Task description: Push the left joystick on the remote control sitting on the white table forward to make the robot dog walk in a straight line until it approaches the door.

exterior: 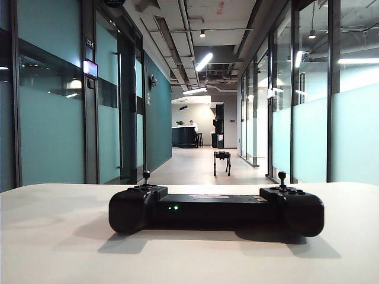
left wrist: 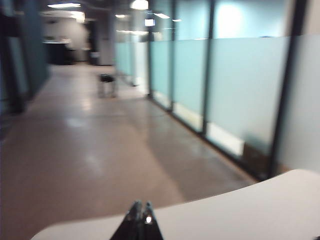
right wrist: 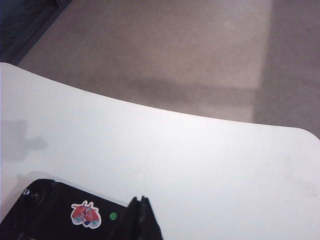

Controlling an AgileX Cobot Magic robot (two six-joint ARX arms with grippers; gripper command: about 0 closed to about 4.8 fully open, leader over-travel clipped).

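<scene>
Counting: one remote control point(exterior: 216, 209) sitting on one white table point(exterior: 59, 248), showing two thumbsticks, the left joystick point(exterior: 146, 176) plus the right thumbstick point(exterior: 282, 177), and two green LEDs point(exterior: 173, 207). One robot dog point(exterior: 222, 161) standing in the corridor. Two grippers showing, left gripper point(left wrist: 139, 210) and right gripper point(right wrist: 140, 202), both pinched closed.

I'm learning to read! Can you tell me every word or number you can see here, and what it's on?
No words are clear enough to read.
Small sign on the hallway wall: white marks, too small.
Lit panel below it: too small.
Sticker on the remote control: a red-and-white picture, no letters visible.
Robot dog: nothing readable.
</scene>
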